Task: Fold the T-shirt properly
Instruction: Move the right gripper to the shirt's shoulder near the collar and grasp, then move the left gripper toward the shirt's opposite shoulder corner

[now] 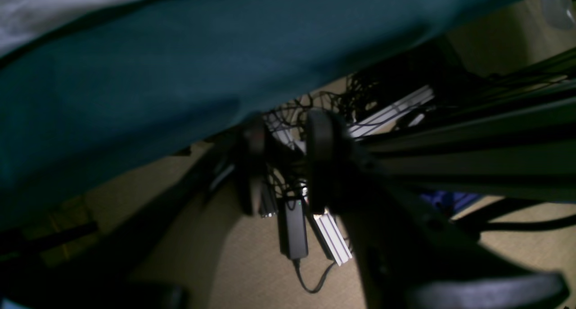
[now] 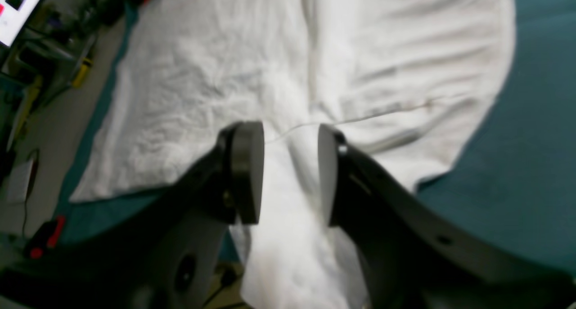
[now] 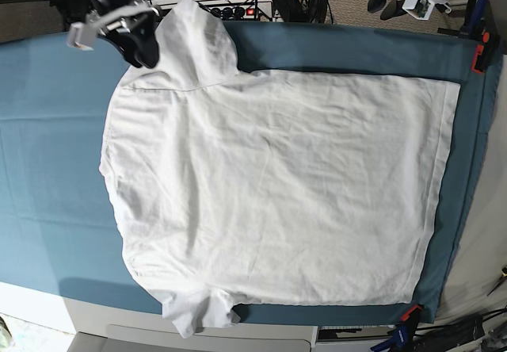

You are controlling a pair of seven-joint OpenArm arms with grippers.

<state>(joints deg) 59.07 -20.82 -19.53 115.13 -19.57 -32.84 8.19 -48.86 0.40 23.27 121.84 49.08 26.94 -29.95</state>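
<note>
Right fingers (image 2: 246, 174) parted high above T-shirt (image 3: 269, 185) sleeve; left fingers (image 1: 320, 165) narrowly parted, empty; shirt white, flat, wrinkled.

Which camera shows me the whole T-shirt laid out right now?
The base view: the T-shirt lies spread flat on the teal cloth, edges visible. The right wrist view shows only a sleeve area below the open right pincer. The left wrist view shows almost none.

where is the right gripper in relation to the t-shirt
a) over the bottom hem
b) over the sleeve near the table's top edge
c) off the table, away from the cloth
b: the right gripper hangs open over the T-shirt sleeve, jaws high above it.
</note>
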